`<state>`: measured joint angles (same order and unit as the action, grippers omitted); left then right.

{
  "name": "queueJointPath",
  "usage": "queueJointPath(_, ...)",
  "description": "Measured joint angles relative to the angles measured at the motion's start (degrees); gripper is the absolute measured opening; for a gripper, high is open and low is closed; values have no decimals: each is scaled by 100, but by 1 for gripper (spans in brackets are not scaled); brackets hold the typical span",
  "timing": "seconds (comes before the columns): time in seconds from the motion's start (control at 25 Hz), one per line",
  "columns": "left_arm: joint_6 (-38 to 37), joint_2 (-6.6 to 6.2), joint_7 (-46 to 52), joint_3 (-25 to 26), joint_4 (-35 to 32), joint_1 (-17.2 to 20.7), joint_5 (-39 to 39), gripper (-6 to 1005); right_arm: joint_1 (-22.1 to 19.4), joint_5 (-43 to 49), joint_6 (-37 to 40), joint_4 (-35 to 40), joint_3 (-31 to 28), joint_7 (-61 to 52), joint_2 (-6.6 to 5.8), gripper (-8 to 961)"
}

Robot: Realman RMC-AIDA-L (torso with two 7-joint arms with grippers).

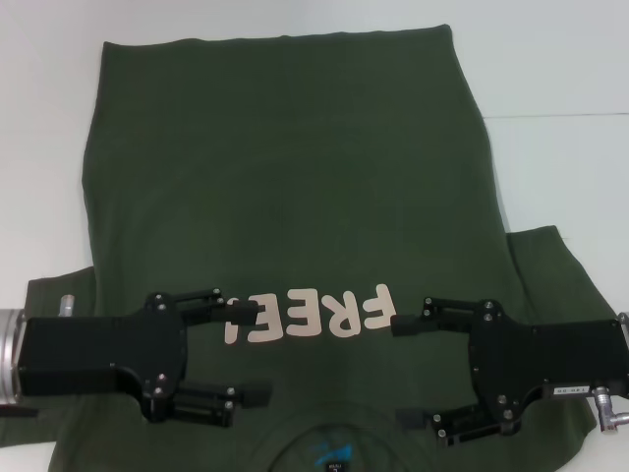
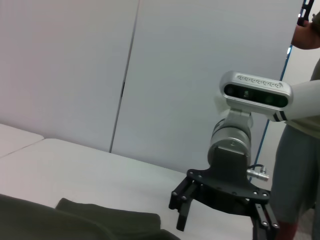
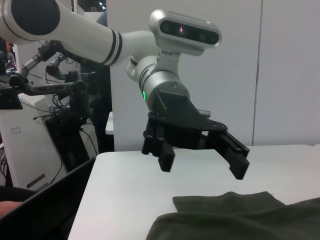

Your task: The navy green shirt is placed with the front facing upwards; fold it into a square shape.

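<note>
The navy green shirt (image 1: pixel 285 167) lies flat on the white table (image 1: pixel 560 79), front up. Its collar and blue label (image 1: pixel 329 454) are nearest me, and the pale "FREE!" letters (image 1: pixel 314 315) read upside down. My left gripper (image 1: pixel 246 354) is open and empty, above the chest at the left end of the letters. My right gripper (image 1: pixel 405 372) is open and empty, above the chest to the right of the letters. The left wrist view shows the right gripper (image 2: pixel 220 220) and a shirt edge (image 2: pixel 100 222). The right wrist view shows the left gripper (image 3: pixel 202 165) held above the cloth (image 3: pixel 235 215).
Both short sleeves spread out sideways, one at the left (image 1: pixel 54 295) and one at the right (image 1: pixel 550 265). White table shows beyond the hem and to the right. A person (image 2: pixel 300 150) stands by the table. Dark equipment (image 3: pixel 65 110) stands beyond the table's left side.
</note>
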<state>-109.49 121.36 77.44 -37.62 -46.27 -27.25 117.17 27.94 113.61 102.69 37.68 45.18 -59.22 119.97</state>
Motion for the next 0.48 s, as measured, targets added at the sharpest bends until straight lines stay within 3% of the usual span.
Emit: queueJointPath(0.48,129,-8,-18,2,107,-46,-1,917,29,-31,46,-48,-8,-41,0,920)
